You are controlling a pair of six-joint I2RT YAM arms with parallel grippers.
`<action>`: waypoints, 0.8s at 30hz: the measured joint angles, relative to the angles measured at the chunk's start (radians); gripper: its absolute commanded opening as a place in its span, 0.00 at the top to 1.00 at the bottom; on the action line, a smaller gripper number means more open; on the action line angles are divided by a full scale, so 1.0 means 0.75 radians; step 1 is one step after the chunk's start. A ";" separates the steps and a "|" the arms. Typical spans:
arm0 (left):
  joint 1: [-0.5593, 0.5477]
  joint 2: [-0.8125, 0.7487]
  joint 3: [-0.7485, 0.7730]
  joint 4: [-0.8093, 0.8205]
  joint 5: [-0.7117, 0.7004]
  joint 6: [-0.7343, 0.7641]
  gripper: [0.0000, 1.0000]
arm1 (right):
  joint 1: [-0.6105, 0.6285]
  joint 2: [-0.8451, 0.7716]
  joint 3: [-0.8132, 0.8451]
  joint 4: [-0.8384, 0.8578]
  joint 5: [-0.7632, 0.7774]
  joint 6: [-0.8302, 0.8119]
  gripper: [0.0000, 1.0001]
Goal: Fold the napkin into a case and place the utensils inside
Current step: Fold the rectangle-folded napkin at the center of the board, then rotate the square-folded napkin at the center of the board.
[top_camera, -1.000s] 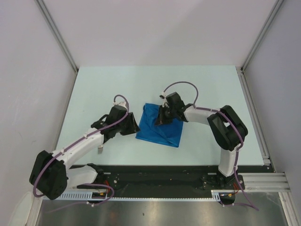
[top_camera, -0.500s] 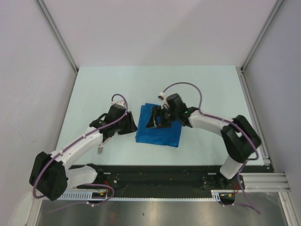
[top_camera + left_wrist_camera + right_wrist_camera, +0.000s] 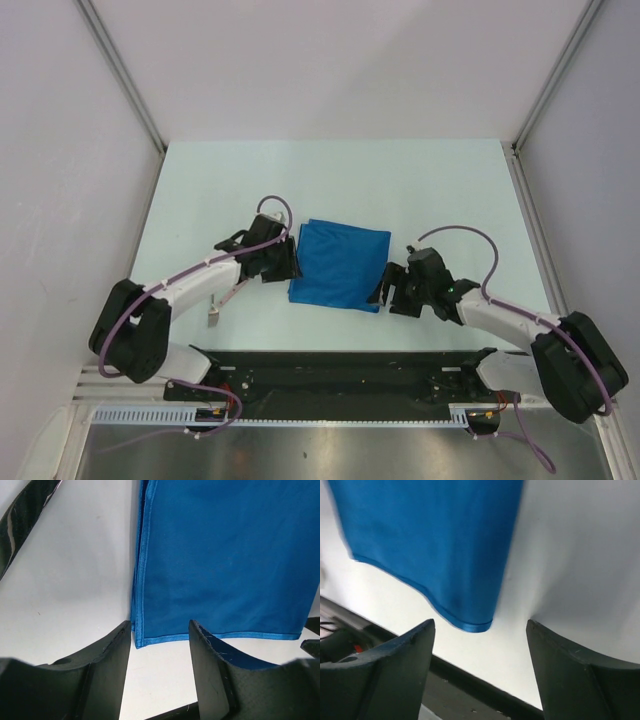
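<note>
Top external: flat folded blue napkin (image 3: 340, 265); left pincer (image 3: 284, 262) and right pincer (image 3: 387, 287) both spread.

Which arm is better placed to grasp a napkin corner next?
Either, probably: the left jaws, open, straddle a corner of the napkin; the right jaws, also open, straddle another.

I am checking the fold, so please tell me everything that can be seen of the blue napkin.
The napkin is a royal-blue cloth with a stitched hem, smooth apart from faint creases. It lies flat on the pale table as a rough rectangle between the two arms. Along one edge in the left wrist view, two hemmed layers seem stacked, so it looks folded. The open left claw frames a corner on its left side, and the open right claw frames its near right corner. Neither grips it.
</note>
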 measured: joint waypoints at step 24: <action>-0.013 0.056 0.398 -0.111 0.085 0.133 0.26 | -0.332 0.215 0.036 0.215 -0.002 0.008 1.00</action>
